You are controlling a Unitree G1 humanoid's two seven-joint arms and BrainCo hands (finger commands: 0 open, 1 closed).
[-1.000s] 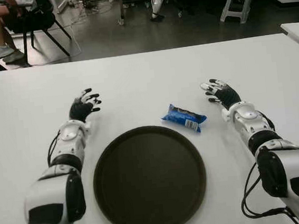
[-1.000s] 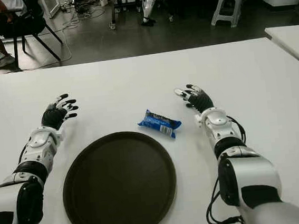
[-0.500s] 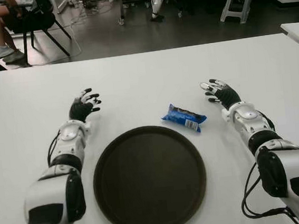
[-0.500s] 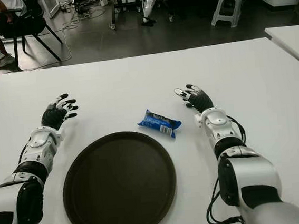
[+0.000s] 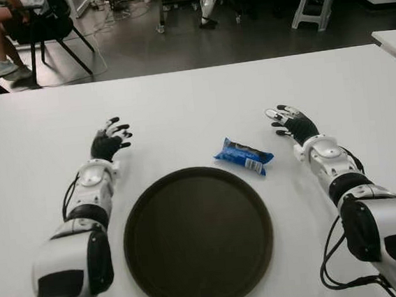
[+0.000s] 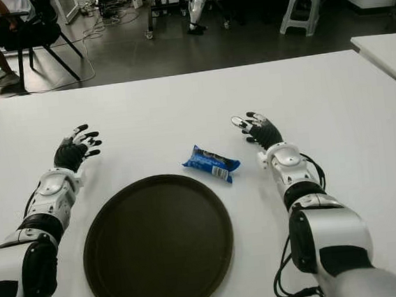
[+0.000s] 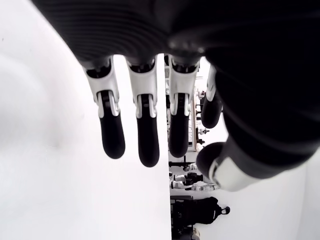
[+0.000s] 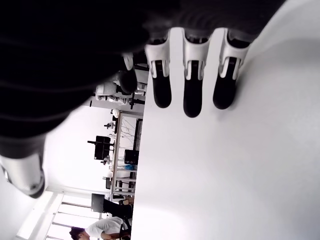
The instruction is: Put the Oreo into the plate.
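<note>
Right hand (image 5: 292, 123) with fingers spread, holding nothing, sits just beside the small blue foil Oreo packet (image 5: 244, 156), on the packet's right and slightly farther from the robot. Left hand (image 5: 108, 142), also open and empty, is well apart on the far side of the round dark-brown plate (image 5: 198, 237). Packet lies flat on the white desk (image 5: 193, 100), just off the plate's far-right rim; long axis runs diagonally, far-left to near-right. Right hand is nearer; likely the one to reach.
</note>
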